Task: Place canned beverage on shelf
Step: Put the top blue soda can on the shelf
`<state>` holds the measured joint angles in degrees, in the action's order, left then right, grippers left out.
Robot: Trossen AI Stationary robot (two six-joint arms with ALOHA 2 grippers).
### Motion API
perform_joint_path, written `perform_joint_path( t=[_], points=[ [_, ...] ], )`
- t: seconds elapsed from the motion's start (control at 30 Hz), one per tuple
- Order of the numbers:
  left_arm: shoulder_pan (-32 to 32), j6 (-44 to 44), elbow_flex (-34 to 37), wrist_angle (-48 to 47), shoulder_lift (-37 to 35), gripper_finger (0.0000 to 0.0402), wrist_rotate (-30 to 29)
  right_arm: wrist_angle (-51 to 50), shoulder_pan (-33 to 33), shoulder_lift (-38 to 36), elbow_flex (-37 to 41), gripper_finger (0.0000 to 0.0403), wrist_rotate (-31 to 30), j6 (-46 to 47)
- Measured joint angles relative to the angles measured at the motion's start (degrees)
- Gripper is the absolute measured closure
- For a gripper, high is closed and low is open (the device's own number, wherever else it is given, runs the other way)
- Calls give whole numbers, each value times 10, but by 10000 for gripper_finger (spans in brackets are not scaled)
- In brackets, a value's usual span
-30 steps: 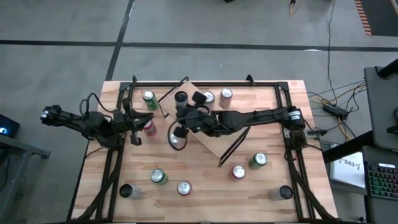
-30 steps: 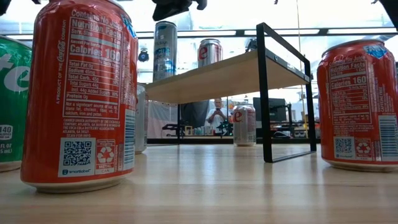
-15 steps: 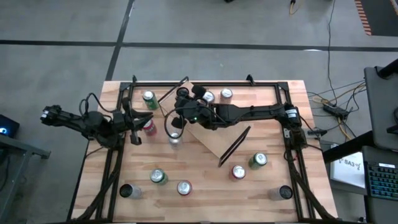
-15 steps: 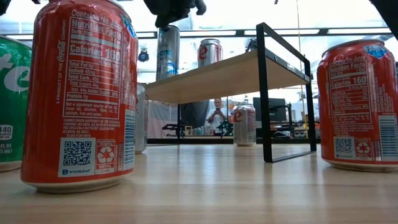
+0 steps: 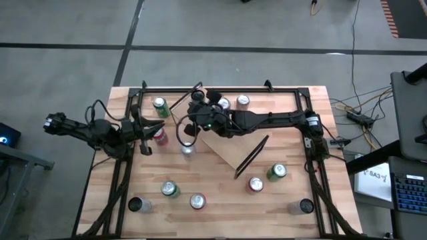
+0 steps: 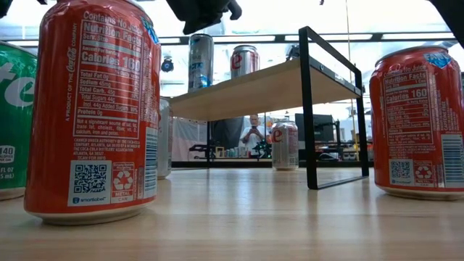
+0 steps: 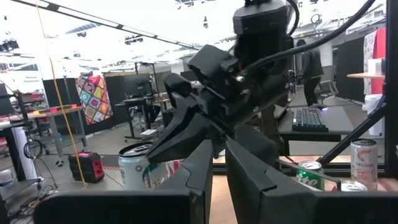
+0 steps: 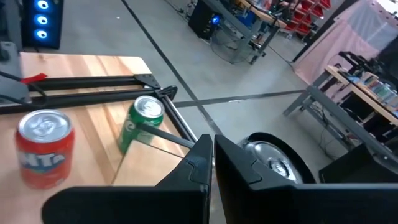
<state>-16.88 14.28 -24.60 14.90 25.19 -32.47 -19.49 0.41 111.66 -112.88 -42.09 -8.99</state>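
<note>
The shelf [image 5: 233, 143], a light-wood board on black end frames, stands askew at the table's middle [image 6: 268, 87]. On it a tall silver-and-blue can [image 6: 201, 61] stands upright near a short red-and-silver can [image 6: 245, 61]. My right gripper [image 6: 197, 27] reaches in from the table's right, shut, just over the tall can's top [image 8: 273, 163]. My left gripper [image 5: 143, 133] waits at the table's left edge beside a red can [image 5: 160, 135], shut with nothing between its fingers [image 7: 217, 174]. My right gripper lies with its shut fingers [image 8: 233, 171] at the tall can's top rim [image 8: 264, 155], coming nearly level from the table's right. The outer side of one finger is beside the rim; whether it touches there I cannot tell. The can stands upright on the shelf board.
Loose cans stand along the near side [image 5: 169, 189] [image 5: 197, 200] [image 5: 255, 184] [image 5: 277, 172]. A silver can [image 5: 188, 148] stands beside the shelf, a green one [image 5: 160, 105] at the far left. Black rails [image 8: 81, 84] frame the tabletop. Two big red cans [image 6: 98, 109] [image 6: 420, 119] fill the low view.
My right gripper has swung toward the table's far edge, staying shut. The tall can has slid along the shelf board the same way, away from the near edge, and stays upright.
</note>
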Motion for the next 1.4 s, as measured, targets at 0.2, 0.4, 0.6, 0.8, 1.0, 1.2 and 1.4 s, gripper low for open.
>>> perform_joint_path(
  t=[0.2, 0.4, 0.6, 0.8, 1.0, 1.2, 1.4],
  points=[
    [0, 0, 0, -10, 1, 374, 0, -8, 20, -16, -6, 394, 0, 7],
    [0, 0, 0, -10, 1, 374, 0, -105, 23, -23, -42, 394, 0, 79],
    [0, 2, 0, -10, 2, 374, 0, -222, 18, -24, -80, 394, 22, 158],
    [0, 3, 0, -11, 2, 374, 0, -249, 16, -25, -86, 394, 92, 184],
    [0, 3, 0, -12, 2, 374, 0, -248, 5, -22, -85, 394, 91, 184],
    [0, 2, 0, -12, 2, 374, 0, -249, -17, -8, -84, 394, 91, 180],
    [0, 3, 0, -13, 2, 374, 0, -247, -30, -5, -84, 394, 91, 179]
  ],
)
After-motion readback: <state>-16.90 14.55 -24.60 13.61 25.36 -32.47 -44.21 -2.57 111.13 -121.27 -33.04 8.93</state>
